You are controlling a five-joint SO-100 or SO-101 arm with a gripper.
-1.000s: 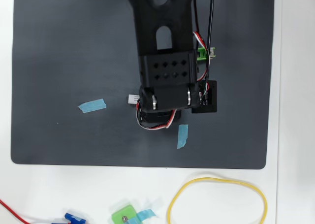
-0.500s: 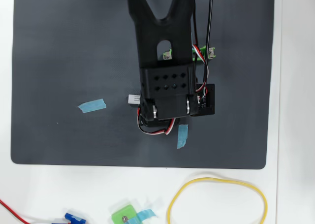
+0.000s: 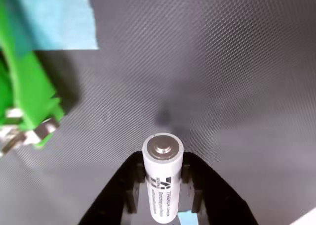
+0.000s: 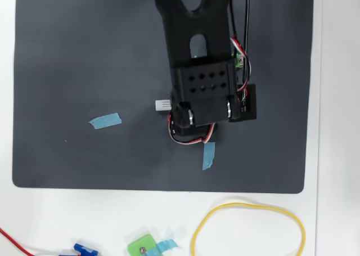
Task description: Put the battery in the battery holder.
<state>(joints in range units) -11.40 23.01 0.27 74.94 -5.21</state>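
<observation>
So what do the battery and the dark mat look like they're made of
The battery, shut in the tool, seems a metal cell in a glossy white printed wrap: its top cap is bare, shiny silver. The dark mat looks like matte woven or textured rubbery sheet, judging by its fine grid pattern in the wrist view; which exactly is unclear.

The only print is on the battery (image 3: 163,183) in the wrist view: fine black lettering running lengthwise down its white side, under a small black logo mark. It is too small and blurred to read. In the overhead view nothing carries legible text, labels or numbers.
</observation>
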